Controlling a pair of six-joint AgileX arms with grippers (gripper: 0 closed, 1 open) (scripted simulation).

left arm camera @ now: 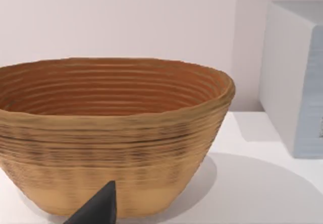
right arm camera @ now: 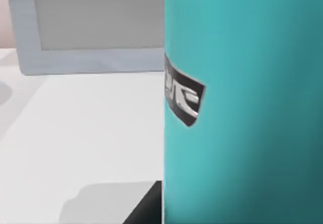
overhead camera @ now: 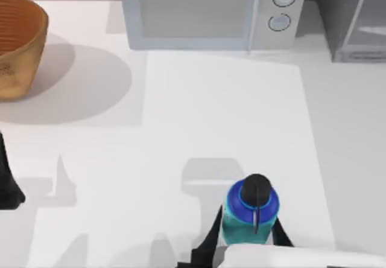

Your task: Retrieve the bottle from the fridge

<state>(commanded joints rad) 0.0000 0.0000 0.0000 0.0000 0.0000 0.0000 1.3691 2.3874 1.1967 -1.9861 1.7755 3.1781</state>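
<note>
White table (overhead camera: pixel 229 111) w/ microwave (overhead camera: pixel 205 11) & fridge (overhead camera: pixel 353 17) at back; right gripper (overhead camera: pixel 247 235) is gripping upright bottle (overhead camera: pixel 251 213) near front edge. Left gripper (overhead camera: pixel 9 183) is sitting at left edge by basket (overhead camera: pixel 18 44), fingers' state unclear.

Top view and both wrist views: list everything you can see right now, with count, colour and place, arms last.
bottle: 1, teal body, blue shoulder ring, black cap, upright near the front edge, right of centre.
fridge: 1, dark grey with pale-framed glassy door, back right corner.
microwave: 1, pale grey, two round knobs, back centre.
basket: 1, woven tan, back left.
table: 1, white.
left gripper: 1, black, at the table's left edge, facing the basket.
right gripper: 1, black fingers on either side of the bottle, front edge.
</note>
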